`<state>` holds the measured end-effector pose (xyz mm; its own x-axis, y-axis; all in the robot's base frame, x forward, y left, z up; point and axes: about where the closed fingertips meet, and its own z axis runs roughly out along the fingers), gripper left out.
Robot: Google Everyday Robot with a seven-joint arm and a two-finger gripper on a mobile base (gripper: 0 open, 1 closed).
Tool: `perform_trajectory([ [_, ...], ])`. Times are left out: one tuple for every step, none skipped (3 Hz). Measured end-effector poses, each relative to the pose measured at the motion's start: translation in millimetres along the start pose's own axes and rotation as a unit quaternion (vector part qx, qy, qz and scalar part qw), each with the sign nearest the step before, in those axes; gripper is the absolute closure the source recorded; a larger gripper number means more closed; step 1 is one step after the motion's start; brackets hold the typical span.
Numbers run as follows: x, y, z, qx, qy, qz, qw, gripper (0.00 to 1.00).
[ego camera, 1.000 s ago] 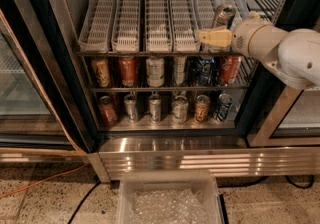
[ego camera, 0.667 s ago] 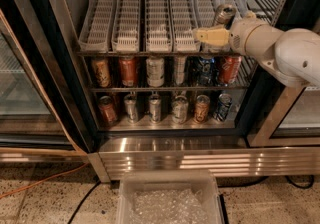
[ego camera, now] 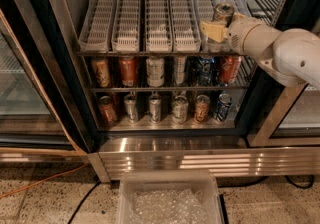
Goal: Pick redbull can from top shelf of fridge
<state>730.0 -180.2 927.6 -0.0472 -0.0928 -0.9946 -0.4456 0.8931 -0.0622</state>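
Reaching stage: the gripper [ego camera: 216, 32] was at the redbull can [ego camera: 223, 13], arm extended from the right.
Can: upright at the front of the top shelf [ego camera: 150, 45], second lane from the right (inside the fridge [ego camera: 165, 150]).
Jaws: whether they had closed on the can could not be told.
Left: likely securing the grasp, lifting, withdrawing.

Glossy white arm [ego camera: 295, 53], rounded bulbous segments, pale yellowish claw [ego camera: 214, 29] at right end of top shelf [ego camera: 150, 44]
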Motion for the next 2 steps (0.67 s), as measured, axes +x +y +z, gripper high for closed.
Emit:
perform_trajectory([
  [0.0,0.0,0.0,0.0,0.0,0.0,1.0,0.65],
  [0.0,0.1,0.0,0.0,0.0,0.0,1.0,0.89],
])
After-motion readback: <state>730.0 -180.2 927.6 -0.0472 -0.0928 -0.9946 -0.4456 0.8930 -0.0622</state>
